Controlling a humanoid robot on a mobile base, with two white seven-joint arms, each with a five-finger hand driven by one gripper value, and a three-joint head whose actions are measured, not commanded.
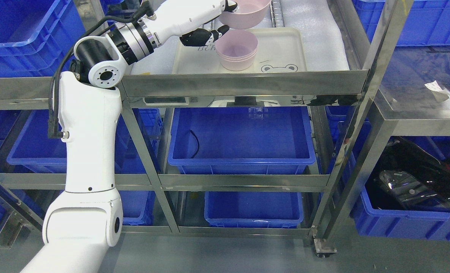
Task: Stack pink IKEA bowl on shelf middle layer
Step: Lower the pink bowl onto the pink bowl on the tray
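Observation:
My left hand [225, 17] reaches over the steel shelf and is shut on the rim of a pink bowl [247, 13], holding it tilted at the top of the view. Just below and in front of it, a stack of pink bowls [237, 49] stands upright on a white tray [281, 49] with a frog drawing. The held bowl hangs above and slightly behind the stack, apart from it. A dark thumb [204, 36] points toward the stack's left rim.
The steel shelf's front lip [243, 84] runs below the tray. Blue bins [242, 138] sit on the lower layers and on neighbouring racks. A steel post [361, 102] slants at the right. A bin at lower right holds black wrapped items [414, 178].

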